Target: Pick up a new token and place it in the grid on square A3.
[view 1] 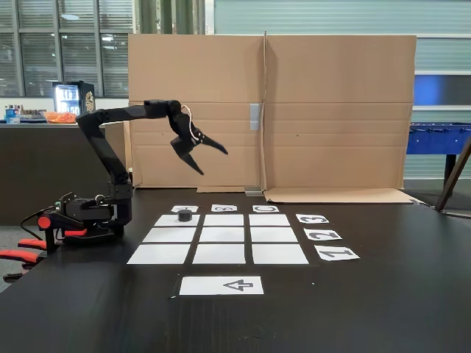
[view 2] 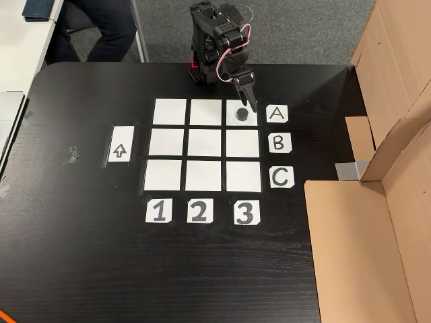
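Placing looks done: token (view 2: 241,114) sits on square A3 (view 2: 242,105) of the grid (view 2: 205,143), at the corner by the A label (view 2: 277,114). Hand (view 1: 210,159) is raised above it, fingers spread, empty. Next: pull back clear. Cardboard wall (view 1: 331,110) behind and arrow sheet (view 2: 120,143) well apart, nothing blocking.

Matte black arm (view 1: 110,147) with red-and-white cables, orange clamps at its base, black end effector (view 1: 213,160).

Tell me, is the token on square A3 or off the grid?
On A3. The token sits on the corner sheet beside label A, in column 3. The open gripper hangs above, apart from it.
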